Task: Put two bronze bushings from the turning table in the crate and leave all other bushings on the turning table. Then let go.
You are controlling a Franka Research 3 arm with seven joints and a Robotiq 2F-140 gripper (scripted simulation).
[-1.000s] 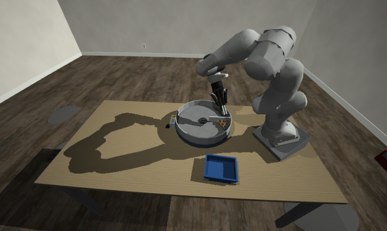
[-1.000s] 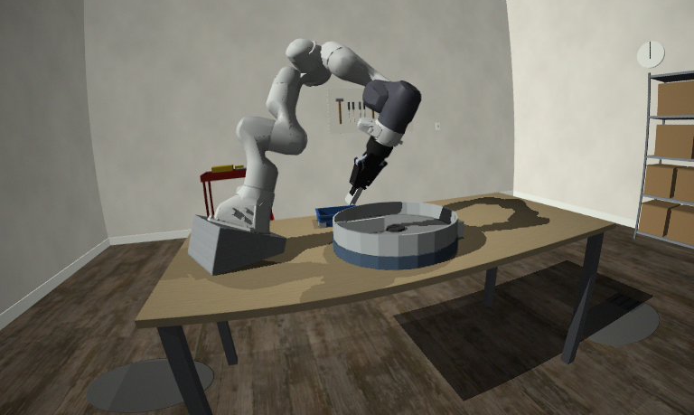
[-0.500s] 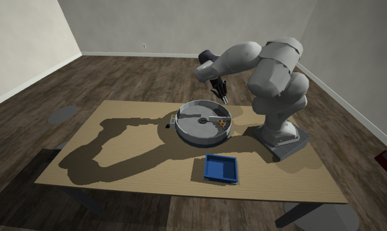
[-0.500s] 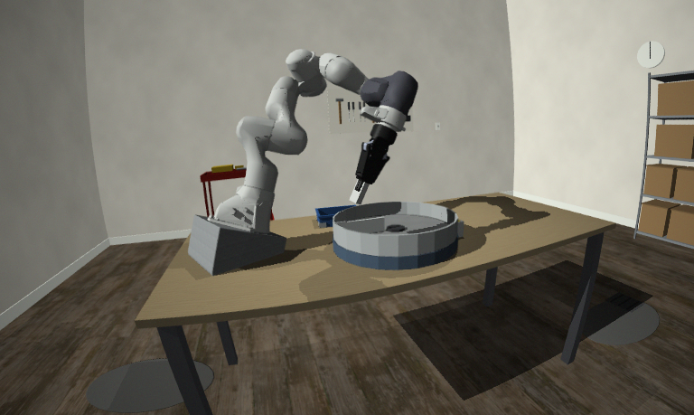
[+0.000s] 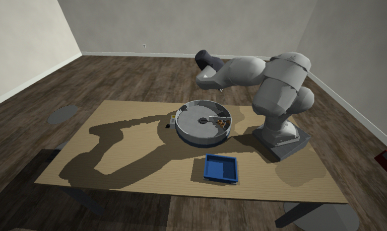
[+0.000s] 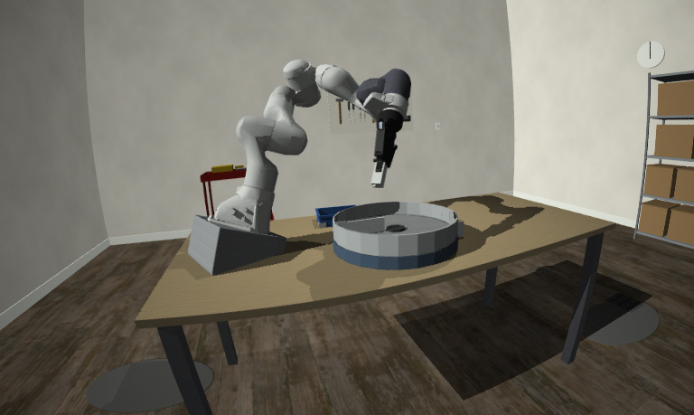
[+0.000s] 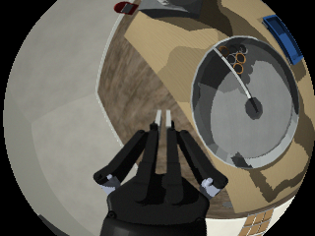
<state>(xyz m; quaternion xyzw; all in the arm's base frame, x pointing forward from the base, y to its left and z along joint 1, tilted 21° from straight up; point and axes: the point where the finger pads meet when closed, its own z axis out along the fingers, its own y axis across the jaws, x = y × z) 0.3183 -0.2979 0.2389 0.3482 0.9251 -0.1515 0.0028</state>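
The round grey turning table [image 5: 203, 123] stands mid-table, with a divider bar from its hub to the rim. A small cluster of bushings [image 5: 222, 122], some bronze and some darker, lies against the bar near the right rim; it also shows in the wrist view [image 7: 234, 58]. The blue crate [image 5: 220, 167] sits in front of the turning table and looks empty. My gripper [image 6: 379, 177] [image 7: 163, 116] hangs high above the far edge of the turning table [image 6: 395, 232], fingers slightly open with nothing between them. In the top view the arm hides the fingers.
The robot base [image 5: 280, 137] stands on the table to the right of the turning table. A small control box [image 5: 172, 121] sits at the turning table's left side. A red stand [image 6: 220, 177] and a shelf with cardboard boxes [image 6: 670, 160] stand off the table.
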